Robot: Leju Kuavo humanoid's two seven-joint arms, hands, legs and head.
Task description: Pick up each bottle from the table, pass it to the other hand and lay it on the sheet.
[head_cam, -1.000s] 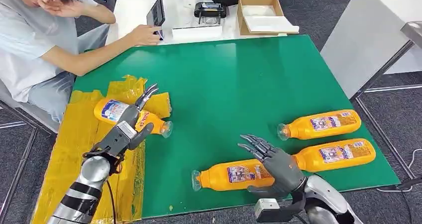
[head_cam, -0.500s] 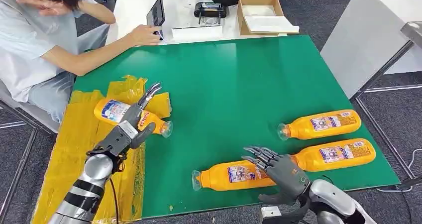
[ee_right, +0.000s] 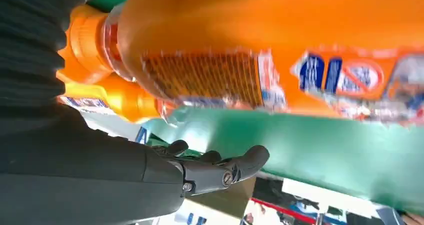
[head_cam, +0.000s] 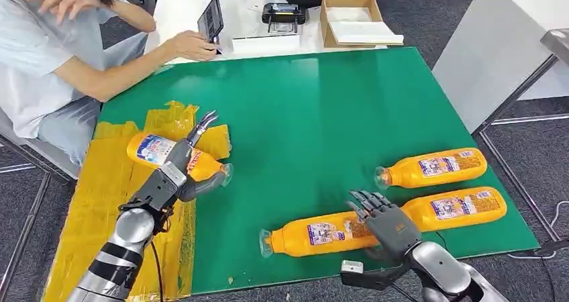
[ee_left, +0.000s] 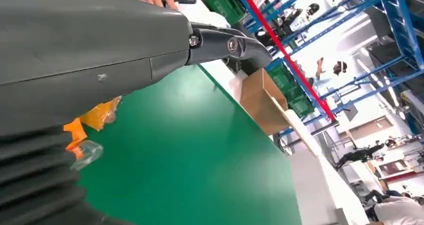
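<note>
Green bench (head_cam: 315,107): the right hand (head_cam: 387,223), fingers spread and empty, hovers over the nearest orange bottle (head_cam: 315,234). Left hand (head_cam: 176,170) open above the bottle on the yellow sheet (head_cam: 111,181). Label writing unreadable.

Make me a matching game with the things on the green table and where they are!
Things:
1. bottle on the yellow sheet
2. nearest bottle
3. cardboard box
4. tablet

Places:
A. under the right robot hand
B. on the white table at the back
C. beside the left robot hand
D. in a person's hand

Pairs: 1-C, 2-A, 3-B, 4-D
</note>
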